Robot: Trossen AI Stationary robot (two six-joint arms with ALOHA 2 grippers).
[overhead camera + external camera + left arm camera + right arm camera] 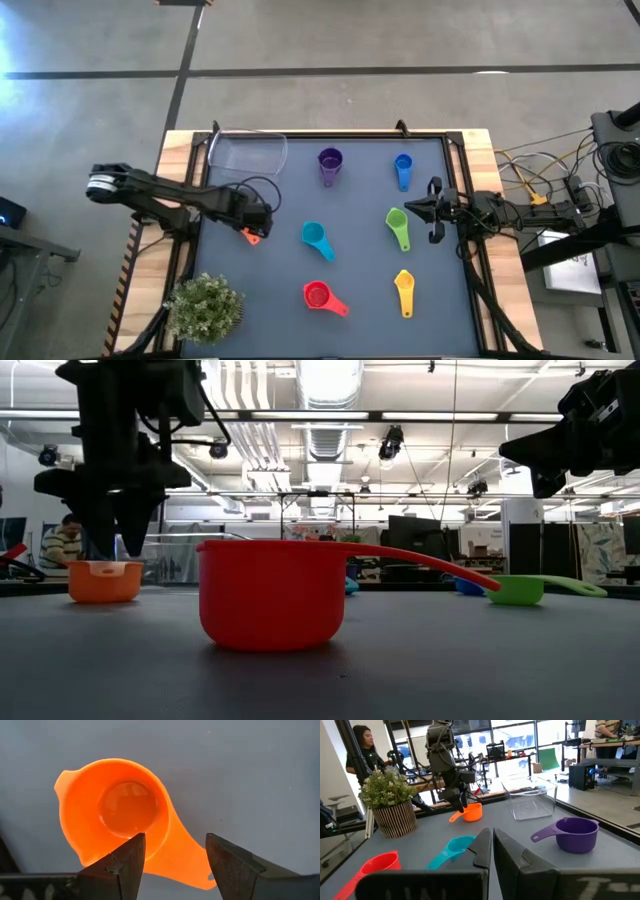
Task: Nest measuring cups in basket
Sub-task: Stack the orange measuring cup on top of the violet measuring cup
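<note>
The orange measuring cup [252,235] sits upright on the dark desk [360,320] near its left edge, handle raised off the surface. Right above it hangs the left tool [250,222], pointing straight down. From the left wrist view its two fingers [125,862] stand apart, one on either side of the cup's handle [182,862] where it joins the bowl, with gaps showing, so the tool is open and not gripping anything. In the low view the fingers come down just over the orange cup's [104,580] rim.

The clear basket [247,153] stands at the far left corner of the desk, apart from the orange cup, and I see nothing in it.

The other six cups lie scattered across the middle and right of the desk, none touching another: the purple cup [330,162] at the far side, the blue cup [403,168] to its right, the teal cup [315,237] in the middle, the green cup [398,224] right of it, the red cup [320,296] near the front and the yellow cup [404,288] beside it to the right.

The right tool [430,210] waits over the right edge of the desk, just beside the green cup, its fingers nearly together and holding nothing.

A small green plant [205,308] in a striped pot stands at the front left corner. A person [362,750] stands in the room beyond the desk.
</note>
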